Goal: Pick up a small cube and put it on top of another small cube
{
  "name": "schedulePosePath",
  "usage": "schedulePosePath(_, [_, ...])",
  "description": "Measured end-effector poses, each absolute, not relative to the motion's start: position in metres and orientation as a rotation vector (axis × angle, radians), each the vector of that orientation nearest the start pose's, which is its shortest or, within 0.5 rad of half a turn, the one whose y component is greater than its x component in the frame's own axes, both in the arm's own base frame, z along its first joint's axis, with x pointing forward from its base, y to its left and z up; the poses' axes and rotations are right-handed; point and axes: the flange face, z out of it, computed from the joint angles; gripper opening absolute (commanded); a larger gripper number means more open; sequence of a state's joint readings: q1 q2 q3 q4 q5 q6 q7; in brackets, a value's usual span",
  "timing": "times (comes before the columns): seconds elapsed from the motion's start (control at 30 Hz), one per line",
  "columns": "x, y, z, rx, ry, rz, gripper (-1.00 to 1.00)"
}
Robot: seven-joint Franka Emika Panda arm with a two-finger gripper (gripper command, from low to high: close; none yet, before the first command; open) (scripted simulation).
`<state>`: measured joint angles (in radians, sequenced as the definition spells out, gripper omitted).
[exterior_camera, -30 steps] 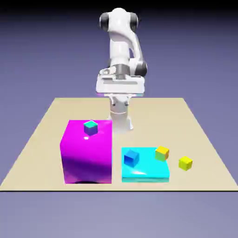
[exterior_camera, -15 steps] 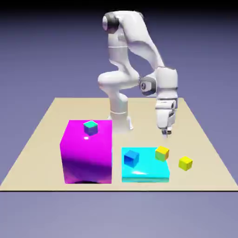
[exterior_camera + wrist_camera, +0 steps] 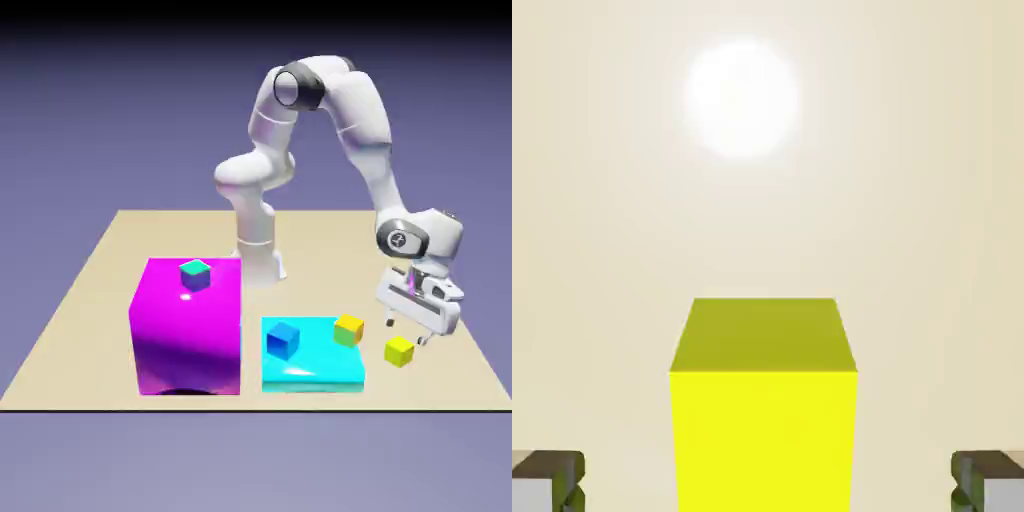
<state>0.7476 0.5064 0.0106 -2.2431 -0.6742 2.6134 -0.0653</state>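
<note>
The all-yellow small cube (image 3: 399, 350) rests on the tan table (image 3: 100, 290), to the exterior view's right of the low cyan block (image 3: 315, 372). My gripper (image 3: 407, 333) hangs open just above and around it. In the hand view the yellow cube (image 3: 762, 420) stands large between the two grey fingertips (image 3: 547, 482), with a clear gap on each side, so my gripper (image 3: 768, 485) is not touching it. The other small cube (image 3: 348, 328), orange-yellow on top with green sides, sits on the cyan block's far right corner.
A blue cube (image 3: 283, 340) lies on the cyan block's left part. A tall magenta block (image 3: 190, 335) to the exterior view's left carries a teal-topped purple cube (image 3: 195, 274). The table's front edge runs just below the blocks.
The arm swung from the table's middle to the exterior view's right and came down over the yellow cube. No cube has moved.
</note>
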Motion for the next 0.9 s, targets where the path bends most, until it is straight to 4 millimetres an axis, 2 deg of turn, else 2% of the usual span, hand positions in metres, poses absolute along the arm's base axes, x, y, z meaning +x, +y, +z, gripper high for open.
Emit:
schedulePosePath(0.03, [0.366, 0.363, 0.117, -2.607, -2.27, 0.038, -1.0])
schedulePosePath(0.1, [0.366, 0.363, 0.117, -2.608, -2.27, 0.038, -1.0])
schedulePosePath(0.23, [0.358, 0.375, 0.176, -2.608, -2.269, 0.039, -1.0])
schedulePosePath(0.27, [0.358, 0.372, 0.189, -2.617, -2.267, 0.041, -1.0])
schedulePosePath(0.5, [0.375, 0.299, 0.262, -2.758, -2.149, 0.063, -1.0])
schedulePosePath(0.63, [0.372, 0.258, 0.294, -2.792, -2.048, 0.084, -1.0])
schedulePosePath(0.7, [0.369, 0.253, 0.299, -2.786, -2.039, 0.086, -1.0])
schedulePosePath(0.83, [0.377, 0.24, 0.24, -2.79, -2.036, 0.086, -1.0])
schedulePosePath(0.87, [0.377, 0.239, 0.232, -2.789, -2.037, 0.087, 1.0])
schedulePosePath(0.9, [0.377, 0.239, 0.232, -2.788, -2.039, 0.085, 1.0])
